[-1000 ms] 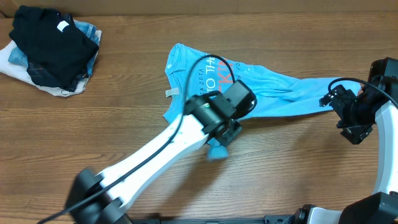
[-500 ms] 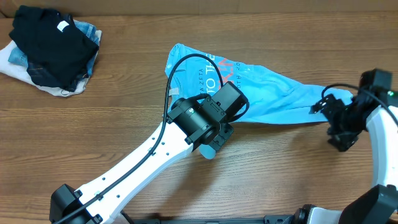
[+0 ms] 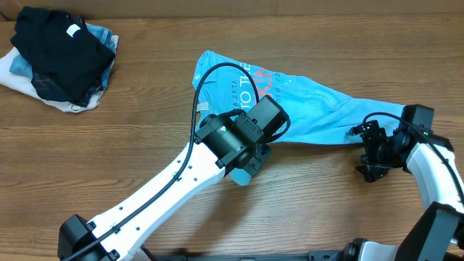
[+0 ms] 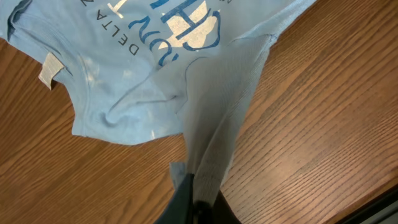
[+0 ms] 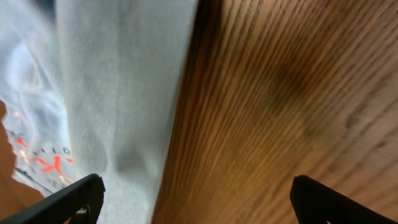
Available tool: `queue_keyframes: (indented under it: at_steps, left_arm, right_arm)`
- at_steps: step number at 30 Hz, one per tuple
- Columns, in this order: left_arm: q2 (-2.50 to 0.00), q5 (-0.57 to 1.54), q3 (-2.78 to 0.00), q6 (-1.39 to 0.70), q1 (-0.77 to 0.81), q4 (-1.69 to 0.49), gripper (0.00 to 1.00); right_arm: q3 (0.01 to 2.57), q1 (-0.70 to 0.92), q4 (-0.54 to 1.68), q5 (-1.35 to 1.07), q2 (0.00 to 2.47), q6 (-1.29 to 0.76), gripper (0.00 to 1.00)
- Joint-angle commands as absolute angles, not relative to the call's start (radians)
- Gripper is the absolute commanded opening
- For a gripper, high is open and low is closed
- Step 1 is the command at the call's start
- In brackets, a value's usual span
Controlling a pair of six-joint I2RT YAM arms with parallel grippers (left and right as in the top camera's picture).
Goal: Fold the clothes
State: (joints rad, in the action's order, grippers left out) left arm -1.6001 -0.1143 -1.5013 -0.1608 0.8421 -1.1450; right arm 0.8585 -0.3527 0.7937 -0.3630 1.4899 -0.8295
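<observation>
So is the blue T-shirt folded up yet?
Not yet. The sky-blue T-shirt lies crumpled and stretched in a long strip across the table, and the left gripper pinches one edge of it.

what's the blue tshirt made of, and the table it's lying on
T-shirt: looks like soft knit jersey, probably cotton or a blend; matte, fine knit ribs show in the left wrist view, and it wrinkles limply. Table: wood-grain surface with a slight sheen; solid wood or laminate can't be told.
</observation>
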Motion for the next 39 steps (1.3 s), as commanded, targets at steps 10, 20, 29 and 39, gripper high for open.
queue_keyframes:
  at_steps: [10,20,29,39]
  left_arm:
    - [-1.601,-0.131,-1.513,-0.212,0.834,-1.14,0.04]
    - [-1.601,-0.131,-1.513,-0.218,0.834,-1.153,0.04]
    - [-1.6,-0.214,-1.514,-0.25,0.833,-1.191,0.04]
    - [-1.6,-0.309,-1.514,-0.286,0.802,-1.254,0.04]
  right_arm:
    - [0.598,-0.355,0.361,-0.387,1.487,-1.127,1.0]
    - [0.553,-0.355,0.139,-0.301,1.488,-1.126,0.86]
    - [0.553,-0.355,0.118,-0.224,1.487,-1.125,0.59]
    - [0.672,-0.41,0.264,-0.225,1.485,-1.064,0.39]
